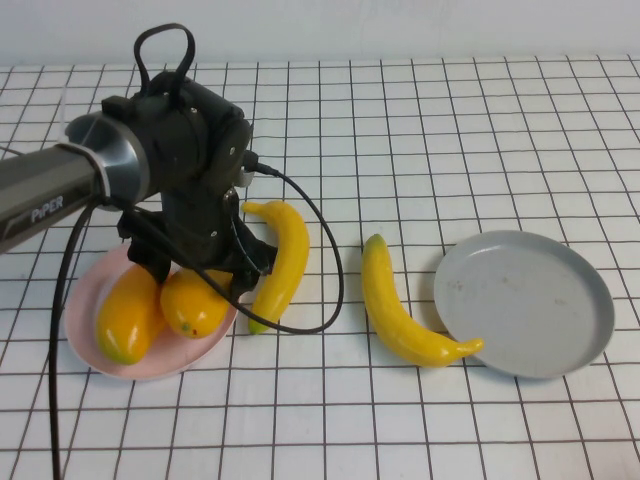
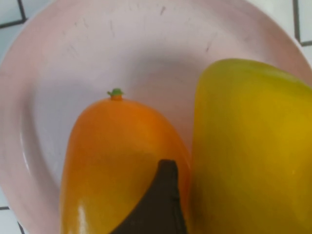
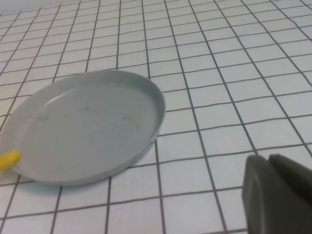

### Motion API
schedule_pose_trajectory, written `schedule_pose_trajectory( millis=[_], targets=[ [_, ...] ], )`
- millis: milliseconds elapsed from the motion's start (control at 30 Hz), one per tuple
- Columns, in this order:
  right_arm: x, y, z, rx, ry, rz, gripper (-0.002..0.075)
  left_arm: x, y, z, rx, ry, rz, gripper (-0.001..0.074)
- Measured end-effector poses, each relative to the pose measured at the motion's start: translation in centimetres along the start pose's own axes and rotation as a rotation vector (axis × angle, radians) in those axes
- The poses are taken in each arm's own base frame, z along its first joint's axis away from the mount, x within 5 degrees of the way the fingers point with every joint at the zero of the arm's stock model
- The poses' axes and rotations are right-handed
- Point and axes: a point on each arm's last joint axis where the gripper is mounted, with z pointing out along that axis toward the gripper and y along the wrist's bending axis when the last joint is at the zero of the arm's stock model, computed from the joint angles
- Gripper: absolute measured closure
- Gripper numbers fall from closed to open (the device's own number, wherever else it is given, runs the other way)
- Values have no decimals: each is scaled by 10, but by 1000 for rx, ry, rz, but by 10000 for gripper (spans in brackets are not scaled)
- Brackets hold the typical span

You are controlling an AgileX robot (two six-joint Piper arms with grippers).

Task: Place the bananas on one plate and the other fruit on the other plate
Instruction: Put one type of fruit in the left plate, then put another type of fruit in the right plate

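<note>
Two orange-yellow mangoes [image 1: 128, 312] [image 1: 195, 303] lie side by side on the pink plate [image 1: 170, 358]. My left gripper [image 1: 200, 275] is low over that plate, open, its fingers astride the right-hand mango, which rests on the plate. In the left wrist view one dark finger [image 2: 163, 200] stands between the orange mango [image 2: 117, 156] and the yellower one [image 2: 253, 146]. One banana [image 1: 283, 262] lies just right of the pink plate. The other banana [image 1: 400, 305] touches the empty grey plate [image 1: 525, 300] with its tip. My right gripper [image 3: 278, 195] is shut above the table near the grey plate [image 3: 87, 126].
A white tabletop with a dark grid [image 1: 450, 130] stretches all round. The left arm's black cable [image 1: 320, 260] loops down over the first banana. A yellow banana tip [image 3: 9, 159] shows at the grey plate's rim.
</note>
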Motion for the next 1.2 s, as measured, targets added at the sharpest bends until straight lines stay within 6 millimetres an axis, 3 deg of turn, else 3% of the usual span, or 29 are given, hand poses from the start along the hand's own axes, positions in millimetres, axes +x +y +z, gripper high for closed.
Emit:
schedule_pose_trajectory(
  millis=[133,233,533,667,767,900,967,1067,1200],
  targets=[
    [0,0,0,0,0,0,742,2,1,-4,11,-3,-6,66],
    [0,0,0,0,0,0,742,5,5,-20,20,-37,-27,66],
    [0,0,0,0,0,0,742,24,35,-101,24,-233,-150,66],
    [0,0,0,0,0,0,742,41,45,-126,-5,-299,-187,80],
    [0,0,0,0,2,0,742,62,47,-140,-75,-373,-215,205],
    [0,0,0,0,2,0,742,95,40,-145,-101,-435,-264,561],
    [0,0,0,0,2,0,742,112,33,-147,-75,-481,-246,666],
    [0,0,0,0,2,0,742,138,27,-151,-71,-554,-217,712],
    [0,0,0,0,2,0,742,175,35,-161,-63,-625,-247,730]
  ],
)
